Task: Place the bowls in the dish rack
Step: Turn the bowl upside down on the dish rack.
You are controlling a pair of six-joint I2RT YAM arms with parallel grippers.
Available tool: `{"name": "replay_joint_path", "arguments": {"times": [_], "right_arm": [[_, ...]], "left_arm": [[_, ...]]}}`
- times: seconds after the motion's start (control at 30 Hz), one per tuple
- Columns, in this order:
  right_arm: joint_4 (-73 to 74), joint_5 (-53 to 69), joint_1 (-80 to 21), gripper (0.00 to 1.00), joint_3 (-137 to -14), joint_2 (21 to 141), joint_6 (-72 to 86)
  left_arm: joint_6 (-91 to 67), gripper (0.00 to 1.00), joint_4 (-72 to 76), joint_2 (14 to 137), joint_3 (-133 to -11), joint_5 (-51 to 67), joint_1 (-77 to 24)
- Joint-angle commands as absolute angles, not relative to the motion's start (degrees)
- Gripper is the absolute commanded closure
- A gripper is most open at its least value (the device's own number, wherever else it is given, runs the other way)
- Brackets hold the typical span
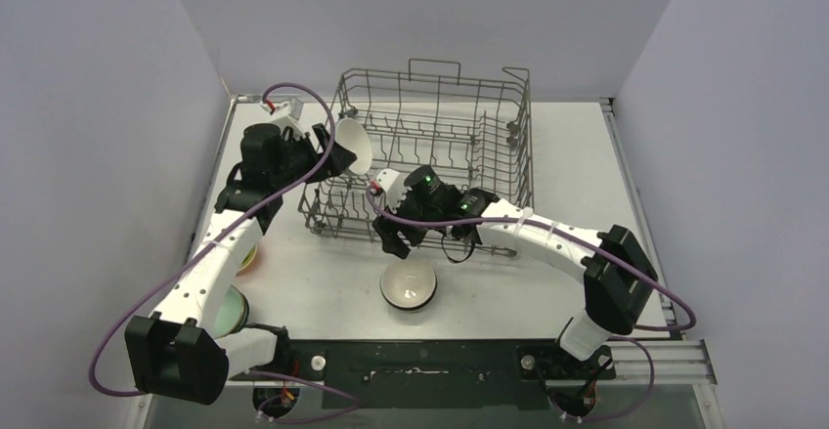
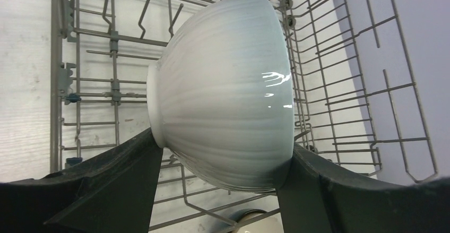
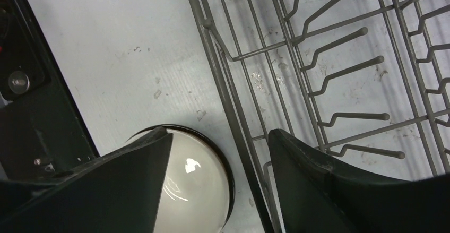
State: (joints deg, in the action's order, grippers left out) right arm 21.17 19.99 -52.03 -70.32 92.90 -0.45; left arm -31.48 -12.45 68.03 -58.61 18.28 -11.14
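The dish rack (image 1: pixel 430 146), a grey wire basket with rows of upright tines, stands on the white counter (image 1: pixel 323 273). A white bowl (image 1: pixel 352 144) with a ribbed outside is at the rack's left wall, tipped on its side with its mouth turned toward the rack's inside. The left end effector (image 1: pixel 327 155) pinches it. In the left wrist view one black finger (image 2: pixel 122 185) presses by the foot and the other presses at the rim, so the jaws stand fairly wide with the bowl (image 2: pixel 223 95) filling the gap. Rack wires and tines lie behind it; whether it touches them cannot be told.

Just outside the rack's near wall a cream bowl (image 1: pixel 409 284) with a dark rim sits upright on the counter. The right end effector (image 1: pixel 396 238) hangs over that near wall. In the right wrist view its fingers (image 3: pixel 132 180) are spread apart with nothing pinched between them. One is above the cream bowl (image 3: pixel 196 185), the other above the rack's floor of tines, and the wall wire runs below the gap.

Off the rack's near left corner, an orange-yellow bowl (image 1: pixel 248 259) shows partly from under the left arm. A pale green bowl (image 1: pixel 233 314) lies farther from the rack, also half hidden by that arm.
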Motion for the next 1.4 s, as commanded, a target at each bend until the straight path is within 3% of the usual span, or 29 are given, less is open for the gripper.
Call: {"name": "replay_joint_path", "arguments": {"times": [0.0,0.07,0.23,0.5,0.77,1.37], "right_arm": [[19.6,19.9,-52.5,0.22,-70.3,88.4,-0.1],[18.5,19.6,-52.2,0.09,-70.8,88.1,1.3],[14.3,25.9,-47.8,0.0,-71.2,87.5,6.1],[7.1,30.6,-42.0,0.08,-69.7,83.2,12.2],[0.5,26.7,-37.3,0.1,-64.9,75.0,17.1],[-5.0,-2.5,-34.5,0.1,-49.7,50.8,17.4]], "left_arm": [[-26.5,0.64,-13.9,67.2,-63.6,15.3,-11.0],[-25.6,0.64,-15.5,67.0,-64.0,14.0,-11.0],[-22.3,0.64,-19.7,66.3,-65.2,9.8,-11.0],[-20.3,0.64,-21.6,66.8,-66.1,7.7,-12.7],[-21.0,0.64,-21.7,73.0,-71.9,3.0,-24.3],[-26.2,0.64,-18.2,87.6,-82.4,-2.8,-40.1]]}}
